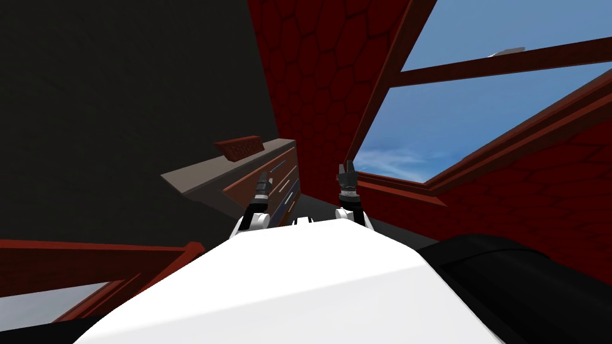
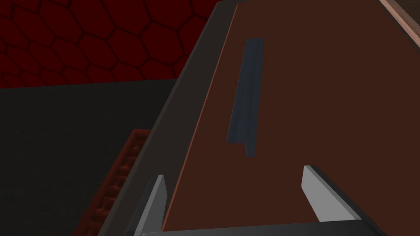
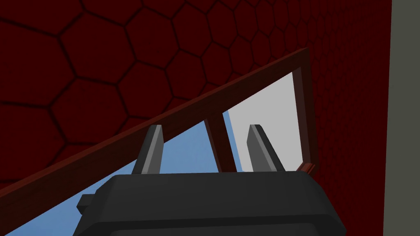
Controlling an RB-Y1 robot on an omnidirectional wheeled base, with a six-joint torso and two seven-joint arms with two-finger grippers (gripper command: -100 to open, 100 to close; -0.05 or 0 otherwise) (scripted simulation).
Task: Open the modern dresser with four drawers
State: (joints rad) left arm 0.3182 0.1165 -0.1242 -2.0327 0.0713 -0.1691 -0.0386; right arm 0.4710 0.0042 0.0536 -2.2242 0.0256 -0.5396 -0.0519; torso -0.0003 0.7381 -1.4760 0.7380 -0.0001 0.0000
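Note:
The dresser (image 1: 197, 179) stands against the dark wall, with a grey-brown top and reddish-brown drawer fronts (image 1: 263, 173) bearing dark blue-grey bar handles. My left gripper (image 1: 263, 177) reaches toward the top drawer front. In the left wrist view that brown drawer front (image 2: 328, 102) lies just ahead, its dark handle (image 2: 245, 96) a short way beyond the tips. The left gripper (image 2: 233, 186) is open and empty, its fingers (image 2: 318, 192) wide apart. My right gripper (image 1: 348, 170) is raised beside the dresser, open with nothing between its fingers (image 3: 256, 149).
A dark red patterned object (image 1: 240, 147) lies on the dresser top. A red hexagon-patterned wall (image 1: 311, 71) with a red-framed window (image 1: 478, 107) stands to the dresser's right. The floor is dark.

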